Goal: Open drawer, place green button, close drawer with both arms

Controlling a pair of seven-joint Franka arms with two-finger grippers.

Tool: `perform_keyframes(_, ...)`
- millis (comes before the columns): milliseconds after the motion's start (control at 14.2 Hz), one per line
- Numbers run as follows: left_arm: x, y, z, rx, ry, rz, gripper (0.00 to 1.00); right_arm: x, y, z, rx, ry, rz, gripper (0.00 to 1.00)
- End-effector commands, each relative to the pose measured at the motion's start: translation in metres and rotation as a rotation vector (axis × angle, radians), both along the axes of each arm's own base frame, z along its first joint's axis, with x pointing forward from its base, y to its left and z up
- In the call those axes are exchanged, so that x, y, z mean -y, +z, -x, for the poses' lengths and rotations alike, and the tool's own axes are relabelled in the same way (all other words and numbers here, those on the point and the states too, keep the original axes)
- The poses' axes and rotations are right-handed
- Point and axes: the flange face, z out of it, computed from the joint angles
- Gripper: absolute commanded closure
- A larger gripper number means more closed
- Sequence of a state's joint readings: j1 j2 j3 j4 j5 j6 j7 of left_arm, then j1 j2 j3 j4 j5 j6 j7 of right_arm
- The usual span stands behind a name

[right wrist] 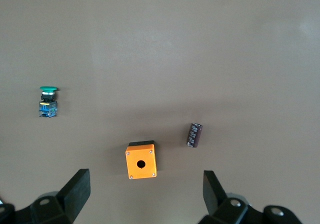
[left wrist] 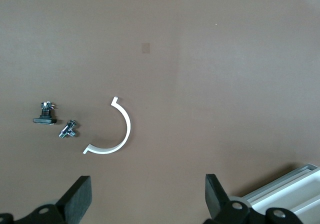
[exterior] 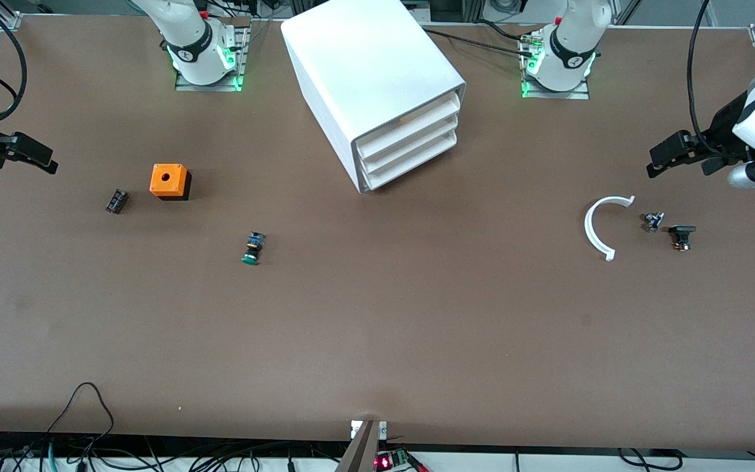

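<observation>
1. I see both arms cut off at the front view's side edges
2. Only a corner of the cabinet shows in my left wrist view
3. The small metal part is too tiny to identify

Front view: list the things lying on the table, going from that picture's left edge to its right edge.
Small dark cylinder → orange cube → button → white cabinet → white curved strip → small metal part → small black part.
</observation>
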State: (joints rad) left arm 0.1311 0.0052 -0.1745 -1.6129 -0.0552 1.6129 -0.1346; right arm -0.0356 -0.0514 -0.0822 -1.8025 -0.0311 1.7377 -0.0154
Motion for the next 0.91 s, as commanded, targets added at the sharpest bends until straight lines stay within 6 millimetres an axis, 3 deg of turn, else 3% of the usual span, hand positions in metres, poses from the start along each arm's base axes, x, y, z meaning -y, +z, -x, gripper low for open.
perform_keyframes(0, 0.001, 0.008, -0.001, 0.0, -0.025, 0.003, 0.0, 0.002, 0.002, 0.004, 0.007, 0.01, -0.003, 0.0)
perform_keyframes(491, 0.001, 0.01, -0.006, 0.008, -0.026, 0.006, 0.0, -0.004, -0.002, -0.005, 0.035, 0.027, 0.011, 0.0)
perform_keyframes(842, 0.005, 0.005, -0.004, -0.006, -0.032, 0.017, 0.0, -0.028, -0.019, -0.014, 0.008, 0.058, 0.011, 0.0)
